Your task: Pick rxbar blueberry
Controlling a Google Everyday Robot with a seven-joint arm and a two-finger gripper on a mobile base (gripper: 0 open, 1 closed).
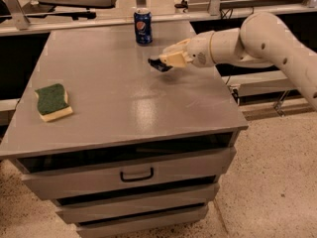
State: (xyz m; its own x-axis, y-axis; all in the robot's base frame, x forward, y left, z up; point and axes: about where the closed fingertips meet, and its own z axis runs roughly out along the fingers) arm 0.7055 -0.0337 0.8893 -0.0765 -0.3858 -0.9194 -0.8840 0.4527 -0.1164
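Navy-blue wrapping identifies the snack bar (158,65), which is found over the right rear part of the table (129,108), gripped by one end between the jaws. The jaws are closed on the bar, with only the thin flat pack between them; nothing else is held. The bar is seen tilted and appears to be just clear of the table top, though contact at its lower end cannot be ruled out.

The jaws are presented from the right, low and nearly level, at the end of the white arm (257,38). This shallow approach is judged to suit a thin, flat item that offers only its edges for gripping.

The blue can (143,27) is stood upright behind the bar, near but apart, and is not touched. The green-and-yellow sponge (52,102) is laid well apart, near the left edge.

A straight lift is judged to be the step in hand. Slip of the smooth wrapper is to be watched.
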